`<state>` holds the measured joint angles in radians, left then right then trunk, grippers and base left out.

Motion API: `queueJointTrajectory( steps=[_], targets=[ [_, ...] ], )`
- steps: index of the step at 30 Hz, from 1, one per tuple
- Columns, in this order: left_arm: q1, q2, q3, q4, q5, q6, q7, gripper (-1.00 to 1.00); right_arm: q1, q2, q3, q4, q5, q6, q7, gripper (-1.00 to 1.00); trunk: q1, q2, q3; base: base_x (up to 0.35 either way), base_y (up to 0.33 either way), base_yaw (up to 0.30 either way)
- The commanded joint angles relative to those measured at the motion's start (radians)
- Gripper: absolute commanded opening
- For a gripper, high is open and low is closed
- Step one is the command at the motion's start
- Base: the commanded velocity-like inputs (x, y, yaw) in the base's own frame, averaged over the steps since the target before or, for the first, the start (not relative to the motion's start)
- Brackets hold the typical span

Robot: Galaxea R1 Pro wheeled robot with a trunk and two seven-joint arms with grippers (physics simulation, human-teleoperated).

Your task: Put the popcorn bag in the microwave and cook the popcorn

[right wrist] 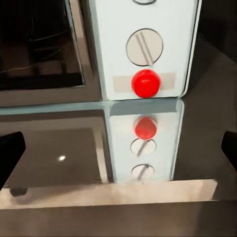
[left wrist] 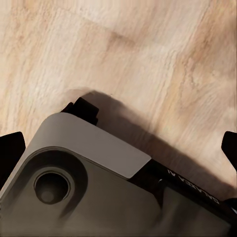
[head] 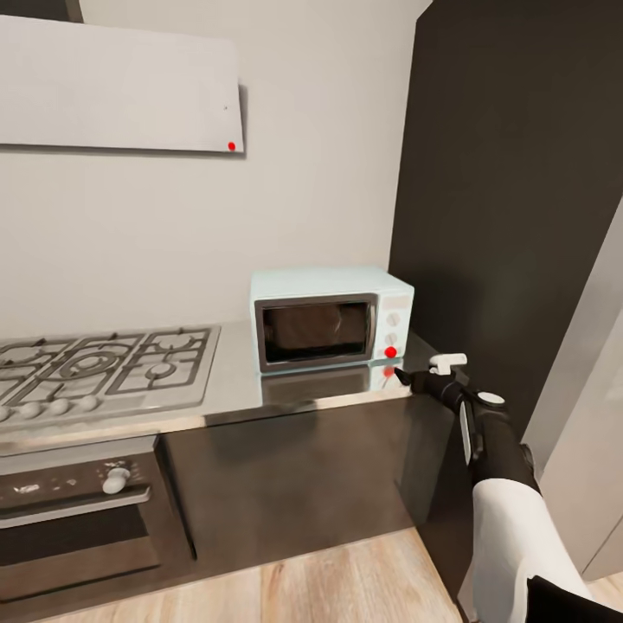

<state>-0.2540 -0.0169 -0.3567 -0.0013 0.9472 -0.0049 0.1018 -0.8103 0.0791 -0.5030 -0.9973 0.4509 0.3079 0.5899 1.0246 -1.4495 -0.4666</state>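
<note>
Right gripper hovers at the countertop's front edge, fingers spread wide with nothing between them. Just ahead of it sits the microwave, door closed, its red button right in front of the fingertips. Off to the far side lies the gas hob. Left gripper hangs open over the wooden floor.

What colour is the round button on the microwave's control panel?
Bright red button, below a pale knob on the microwave; clearest in the right wrist view.
</note>
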Motion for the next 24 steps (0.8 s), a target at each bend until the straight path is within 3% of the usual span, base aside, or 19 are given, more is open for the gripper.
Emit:
queueJointTrajectory(
  steps=[1,10,20,21,24],
  targets=[
    [-0.001,0.000,-0.008,0.000,0.007,0.000,0.004,1.00,-0.001,0.002,-0.004,0.000,0.011,0.003,0.008,1.00,0.000,-0.001,-0.001,0.235,-0.177,0.000],
    [-0.001,0.001,-0.008,0.000,0.007,-0.001,0.004,1.00,-0.001,0.001,-0.003,0.037,0.015,0.002,0.005,1.00,0.000,-0.001,-0.001,0.221,-0.164,0.000],
    [-0.001,0.002,-0.008,0.000,0.007,-0.001,0.004,1.00,0.009,0.002,-0.002,0.086,0.019,0.001,0.037,1.00,0.000,-0.001,-0.001,0.014,-0.010,0.000],
    [-0.001,0.002,-0.008,0.000,0.007,-0.001,0.004,1.00,0.009,0.002,-0.003,0.092,0.020,0.000,0.061,-1.00,0.000,-0.001,-0.001,0.000,0.000,0.000],
    [-0.001,0.002,-0.008,0.000,0.007,-0.001,0.004,1.00,0.010,0.002,-0.002,0.096,0.023,-0.001,0.089,-1.00,0.000,-0.001,-0.001,0.000,0.000,0.000]
  ],
)
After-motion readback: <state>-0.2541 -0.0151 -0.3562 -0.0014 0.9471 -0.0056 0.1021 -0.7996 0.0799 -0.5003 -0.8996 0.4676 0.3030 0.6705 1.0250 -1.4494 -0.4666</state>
